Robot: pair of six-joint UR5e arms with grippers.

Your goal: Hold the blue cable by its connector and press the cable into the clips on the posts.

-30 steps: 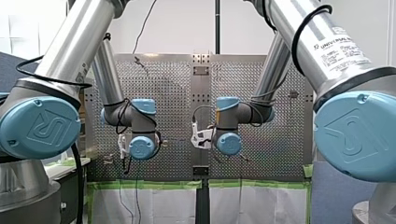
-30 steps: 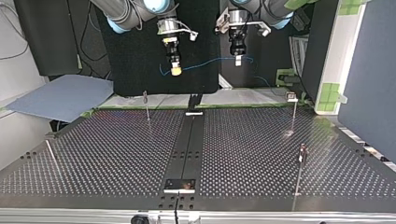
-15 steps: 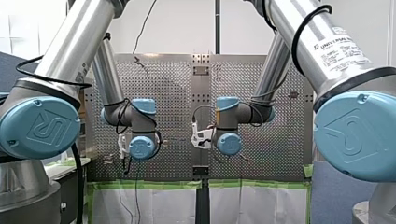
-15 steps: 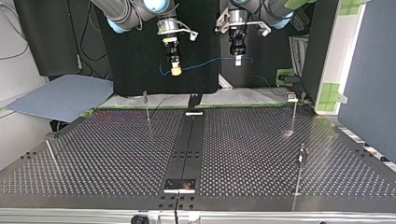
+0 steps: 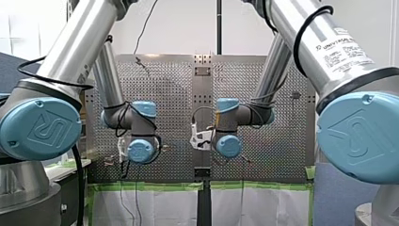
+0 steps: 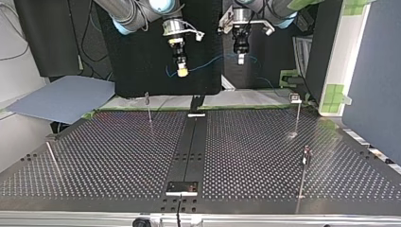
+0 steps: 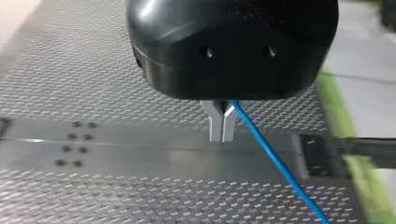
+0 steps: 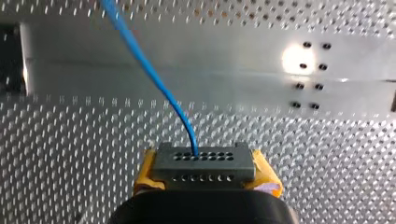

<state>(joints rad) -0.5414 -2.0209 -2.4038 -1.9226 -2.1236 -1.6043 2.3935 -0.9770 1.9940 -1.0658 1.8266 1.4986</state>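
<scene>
The blue cable [image 8: 154, 79] hangs in mid-air at the top view's upper middle, strung between the two grippers. It is well apart from every post and not in any clip. Its connector [image 8: 204, 163], a grey block, sits clamped between the yellow pads [image 8: 145, 173] of my right gripper [image 6: 181, 72], and the cable leaves it straight ahead. Further along, my left gripper [image 6: 240, 58] has its metal fingers [image 7: 215, 126] pressed together. The cable comes out at their root (pinched there, as far as it shows) and trails away beneath the gripper.

And there's movement! Against half a second ago, my right gripper has slid a touch toward the middle of the top view, and my left has lifted a shade. The span between them now climbs more steeply from the connector up to my left gripper. In the front view both wrists have drifted a little left and lower. These are small shifts (no lunge yet).

My read is that this is the carry, not the pressing. The grips look sound, and the pair is lining the cable up.

The thin posts wait below: one upper left [image 6: 149, 109], one upper right [image 6: 297, 116] and one lower right [image 6: 304, 172] on the perforated table [image 6: 118, 156]. No blue shows at any of them, so every clip is yet to be filled.
</scene>
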